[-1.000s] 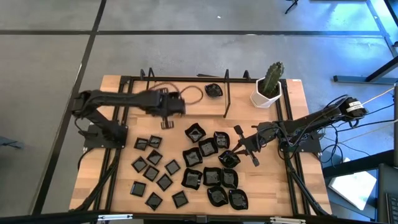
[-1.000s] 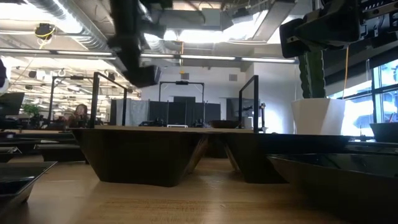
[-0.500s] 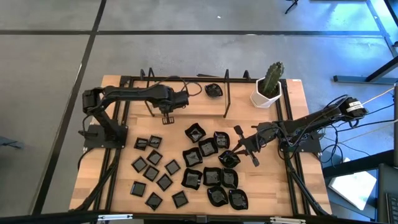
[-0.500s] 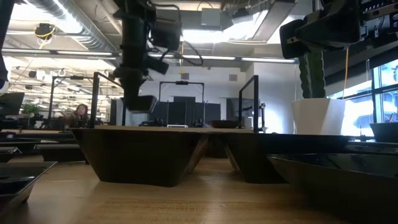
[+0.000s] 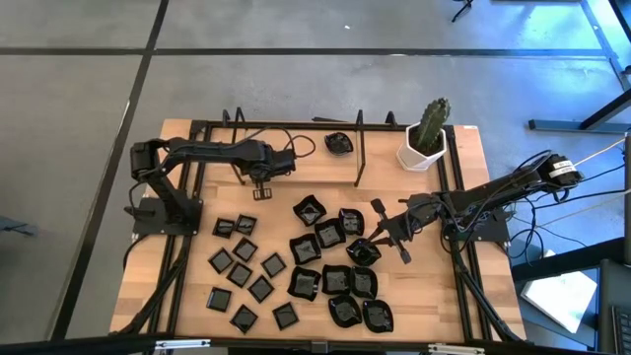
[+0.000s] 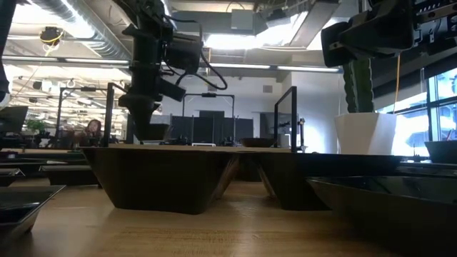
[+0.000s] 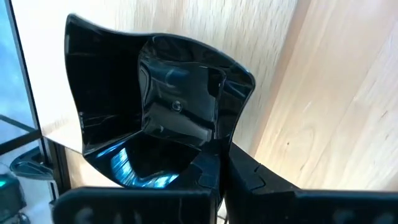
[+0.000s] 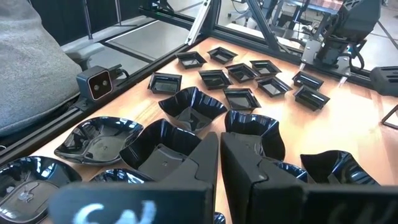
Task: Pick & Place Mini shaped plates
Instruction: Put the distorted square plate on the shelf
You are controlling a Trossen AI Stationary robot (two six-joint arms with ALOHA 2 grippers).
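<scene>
Up close, the left gripper (image 7: 221, 165) has its dark fingers (image 7: 261, 180) pinched together on the rim of a glossy black wavy-edged dish (image 7: 168, 112), held over pale wood. From above, that gripper (image 5: 264, 189) sits near the table's far left part, just beyond the group of little flat squares (image 5: 246, 271) lying on the wooden table (image 5: 434, 296). The right gripper (image 5: 386, 237) hovers with fingers closed and nothing visibly between them, above the cluster of larger raised-rim and wavy dishes (image 5: 335, 266) at mid-table. One more dish (image 5: 338, 144) lies alone at the far edge, near the white cactus pot (image 5: 422, 153).
</scene>
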